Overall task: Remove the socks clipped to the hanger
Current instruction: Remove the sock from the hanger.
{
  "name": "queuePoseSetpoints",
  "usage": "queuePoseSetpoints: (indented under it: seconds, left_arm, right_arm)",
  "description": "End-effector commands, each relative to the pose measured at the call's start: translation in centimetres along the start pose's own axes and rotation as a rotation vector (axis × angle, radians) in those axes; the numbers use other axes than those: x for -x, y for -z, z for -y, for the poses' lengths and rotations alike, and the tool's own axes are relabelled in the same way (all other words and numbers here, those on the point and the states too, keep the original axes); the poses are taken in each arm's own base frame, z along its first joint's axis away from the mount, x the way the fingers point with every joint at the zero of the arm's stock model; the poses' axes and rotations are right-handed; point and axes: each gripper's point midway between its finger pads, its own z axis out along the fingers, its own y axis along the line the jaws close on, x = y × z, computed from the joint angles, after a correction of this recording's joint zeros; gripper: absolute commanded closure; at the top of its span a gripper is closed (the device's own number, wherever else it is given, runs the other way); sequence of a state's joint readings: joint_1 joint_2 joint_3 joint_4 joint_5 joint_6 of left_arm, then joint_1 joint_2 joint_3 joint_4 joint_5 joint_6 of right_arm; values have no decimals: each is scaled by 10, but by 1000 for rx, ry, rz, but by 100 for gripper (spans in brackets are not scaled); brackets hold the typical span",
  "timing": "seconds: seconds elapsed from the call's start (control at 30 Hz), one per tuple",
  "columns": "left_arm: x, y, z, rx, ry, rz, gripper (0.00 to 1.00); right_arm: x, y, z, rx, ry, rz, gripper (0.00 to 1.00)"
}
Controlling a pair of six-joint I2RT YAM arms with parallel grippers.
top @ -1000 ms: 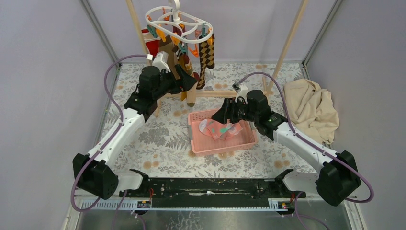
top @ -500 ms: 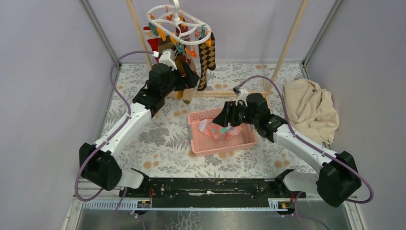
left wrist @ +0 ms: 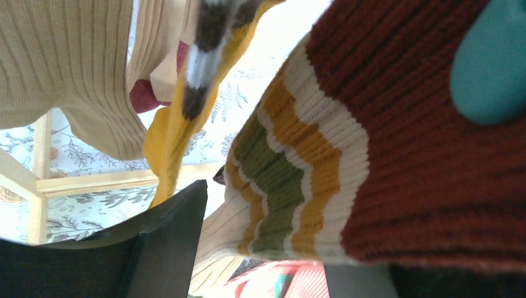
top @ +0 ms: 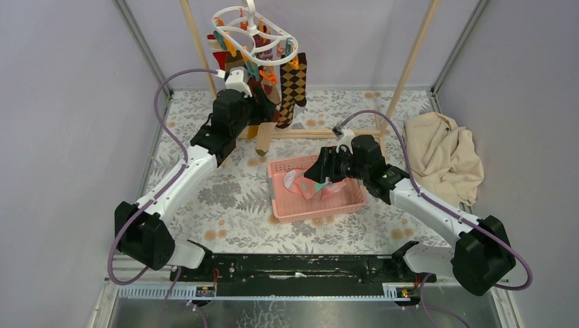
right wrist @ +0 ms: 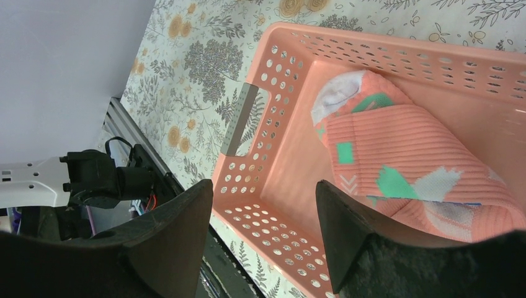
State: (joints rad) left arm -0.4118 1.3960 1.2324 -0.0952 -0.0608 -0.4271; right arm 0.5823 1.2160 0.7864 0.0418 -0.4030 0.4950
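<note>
The white hanger [top: 254,31] hangs at the back with orange, teal and pink clips. Several socks hang from it, among them an argyle one [top: 292,85] and a tan one [top: 262,140]. My left gripper [top: 263,104] is raised in among them. In the left wrist view its jaws stand open around the cuff of the maroon-striped sock [left wrist: 409,155], held by a teal clip [left wrist: 490,62]. A mustard sock [left wrist: 177,130] and a tan sock [left wrist: 68,68] hang beside it. My right gripper [top: 319,171] is open and empty over the pink basket [top: 283,208], where a pink patterned sock [right wrist: 409,167] lies.
A tall wooden rack [top: 410,61] carries the hanger; its low crossbar [top: 321,133] runs behind the basket. A large beige cloth [top: 444,154] lies at the right. The basket's handle slot [right wrist: 239,118] is on its left side.
My left arm has reached further in among the hanging socks. The hanger has turned slightly. My right gripper has shifted slightly over the basket.
</note>
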Motion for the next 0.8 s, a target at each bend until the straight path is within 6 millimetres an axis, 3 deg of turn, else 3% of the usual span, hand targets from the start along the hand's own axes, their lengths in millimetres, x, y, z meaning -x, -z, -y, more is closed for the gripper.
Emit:
queuePoseSetpoints:
  seconds: [0.0,0.1,0.23,0.3,0.47,0.77]
  left_arm:
    - [13,-10,1,3,-42,74,39]
    - [12,-13,4,-13,-45,65,56]
    - [17,-13,10,-31,-32,62,89]
    - [20,-11,15,-42,-20,46,99]
    - [30,-5,29,-70,4,1,100]
    - [43,11,73,-268,115,-61,90]
  right_arm:
    - [12,3,-7,28,20,55,31]
    - [11,1,-6,27,17,52,31]
    - [12,-1,-6,29,13,51,31]
    - [13,-2,-7,31,13,51,31]
    - [20,-3,-13,49,17,61,31]
    - [51,-15,-39,173,25,141,33]
